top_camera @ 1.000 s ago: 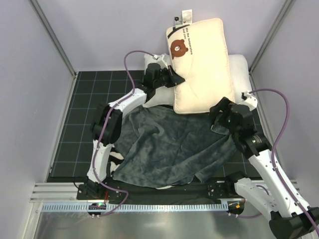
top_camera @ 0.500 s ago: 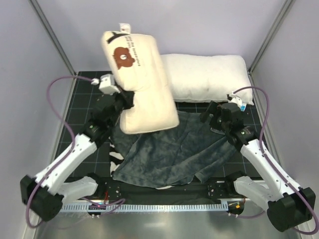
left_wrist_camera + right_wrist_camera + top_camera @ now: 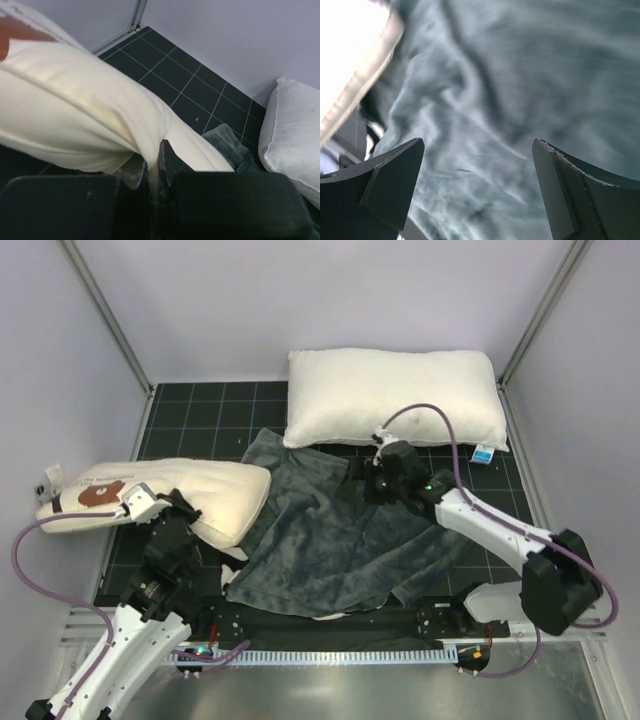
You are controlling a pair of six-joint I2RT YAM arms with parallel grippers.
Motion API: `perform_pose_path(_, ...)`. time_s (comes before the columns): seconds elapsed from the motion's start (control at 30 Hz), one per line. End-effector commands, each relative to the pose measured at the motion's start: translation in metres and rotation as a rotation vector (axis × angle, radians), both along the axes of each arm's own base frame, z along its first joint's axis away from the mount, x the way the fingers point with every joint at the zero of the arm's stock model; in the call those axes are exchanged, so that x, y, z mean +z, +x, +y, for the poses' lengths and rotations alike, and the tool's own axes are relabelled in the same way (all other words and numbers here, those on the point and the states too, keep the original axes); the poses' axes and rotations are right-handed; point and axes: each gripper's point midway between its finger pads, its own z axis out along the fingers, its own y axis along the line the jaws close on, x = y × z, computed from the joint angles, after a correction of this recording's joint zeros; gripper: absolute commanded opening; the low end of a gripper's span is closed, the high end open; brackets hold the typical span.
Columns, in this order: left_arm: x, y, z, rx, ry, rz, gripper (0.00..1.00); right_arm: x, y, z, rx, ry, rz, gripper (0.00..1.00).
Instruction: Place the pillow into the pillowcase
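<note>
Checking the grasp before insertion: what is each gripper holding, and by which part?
Left gripper pinches the pillow by fabric at its near long edge; right gripper, open above the pillowcase, holds nothing.

Setting: a robotics lab test cell rather than a lived-in room. Plain pale walls (image 3: pixel 350 300) meet at bare aluminium frame posts (image 3: pixel 107 320), enclosing a black mat (image 3: pixel 190 420) ruled with a fine calibration-style grid. Two white-and-black robot arms (image 3: pixel 480 525) are bolted to a slotted metal rail (image 3: pixel 330 654) at the near edge of a brushed steel tabletop (image 3: pixel 300 695), each trailing a loose purple cable (image 3: pixel 430 407).
</note>
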Motion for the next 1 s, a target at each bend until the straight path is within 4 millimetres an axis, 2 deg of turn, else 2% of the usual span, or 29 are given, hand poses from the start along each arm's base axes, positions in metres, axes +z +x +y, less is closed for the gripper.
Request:
perform_pose_path(0.0, 0.037, -0.014, 0.023, 0.125, -0.100, -0.169, 0.00, 0.033, 0.014, 0.058, 0.135, 0.026, -0.089, 0.96)
perform_pose_path(0.03, 0.033, -0.014, 0.024, 0.131, -0.094, -0.161, 0.00, 0.017, 0.011, 0.074, 0.169, -0.004, -0.053, 0.94)
perform_pose_path(0.07, 0.031, -0.014, 0.024, 0.131, -0.091, -0.159, 0.01, 0.022, 0.015, 0.086, 0.185, -0.006, -0.058, 0.93)
perform_pose_path(0.13, 0.025, -0.011, 0.021, 0.121, -0.074, -0.136, 0.00, 0.011, 0.014, 0.110, 0.224, -0.045, -0.036, 0.90)
perform_pose_path(0.3, 0.011, -0.008, 0.018, 0.121, -0.081, -0.108, 0.00, -0.013, 0.013, 0.144, 0.262, -0.128, -0.010, 0.87)
perform_pose_path(0.4, 0.002, -0.008, 0.019, 0.136, -0.100, -0.101, 0.00, -0.029, 0.017, 0.154, 0.254, -0.185, 0.010, 0.78)
perform_pose_path(0.47, -0.004, -0.007, 0.019, 0.145, -0.115, -0.095, 0.01, -0.031, 0.020, 0.162, 0.265, -0.191, 0.010, 0.76)
perform_pose_path(0.5, -0.006, -0.006, 0.018, 0.147, -0.116, -0.089, 0.00, -0.043, 0.018, 0.166, 0.277, -0.209, 0.027, 0.75)
perform_pose_path(0.57, -0.011, -0.005, 0.017, 0.149, -0.125, -0.078, 0.00, -0.045, 0.017, 0.175, 0.295, -0.223, 0.032, 0.75)
perform_pose_path(0.6, -0.013, -0.004, 0.016, 0.151, -0.125, -0.067, 0.01, -0.056, 0.014, 0.179, 0.308, -0.242, 0.049, 0.75)
perform_pose_path(0.63, -0.015, -0.004, 0.016, 0.151, -0.126, -0.063, 0.00, -0.054, 0.015, 0.184, 0.314, -0.245, 0.050, 0.75)
perform_pose_path(0.7, -0.019, -0.004, 0.015, 0.150, -0.130, -0.052, 0.01, -0.066, 0.013, 0.188, 0.325, -0.266, 0.070, 0.74)
perform_pose_path(0.77, -0.020, -0.004, 0.015, 0.149, -0.132, -0.052, 0.00, -0.065, 0.013, 0.192, 0.330, -0.266, 0.071, 0.61)
perform_pose_path(0.8, -0.020, -0.004, 0.015, 0.146, -0.132, -0.051, 0.00, -0.064, 0.018, 0.188, 0.303, -0.285, 0.056, 0.46)
perform_pose_path(0.9, -0.020, -0.003, 0.012, 0.131, -0.136, -0.050, 0.00, -0.056, 0.019, 0.183, 0.280, -0.292, 0.044, 0.14)
perform_pose_path(0.93, -0.023, -0.001, 0.007, 0.102, -0.138, -0.040, 0.00, -0.046, 0.019, 0.174, 0.254, -0.303, 0.032, 0.09)
perform_pose_path(0.97, -0.025, 0.001, 0.004, 0.084, -0.140, -0.033, 0.00, -0.042, 0.017, 0.170, 0.245, -0.308, 0.028, 0.08)
